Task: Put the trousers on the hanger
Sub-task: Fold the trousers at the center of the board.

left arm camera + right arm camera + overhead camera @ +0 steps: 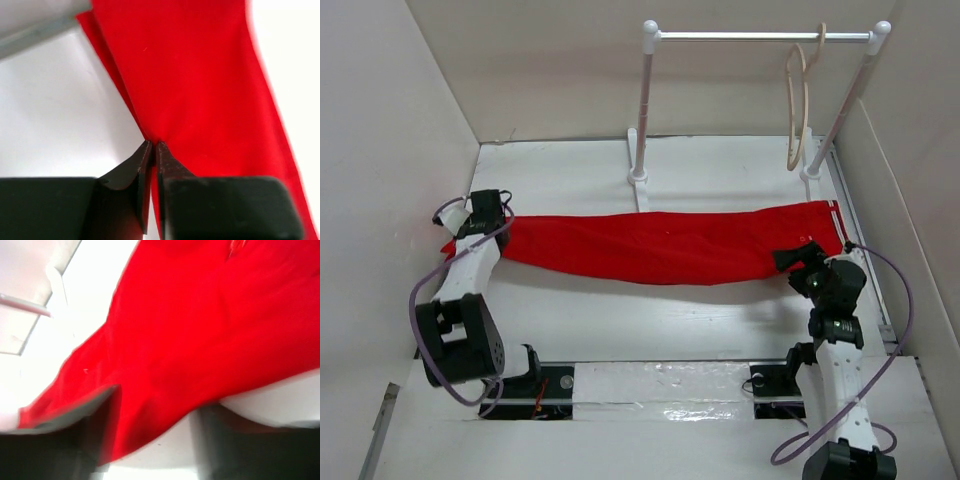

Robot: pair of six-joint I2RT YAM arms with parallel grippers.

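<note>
Trousers (660, 245) outstretched, unhung | left gripper (153, 150) clamped on left end | right gripper (157, 405) apart at right end | hanger (798, 110) far right

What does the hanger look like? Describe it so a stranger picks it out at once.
A rack of white posts and a silver bar stands at the far edge of the table. The hanger hangs from that bar, close to the right post. It alone is a thin, pale wood-coloured loop with a hook, unlike the white rack and the red trousers lying in front.
</note>
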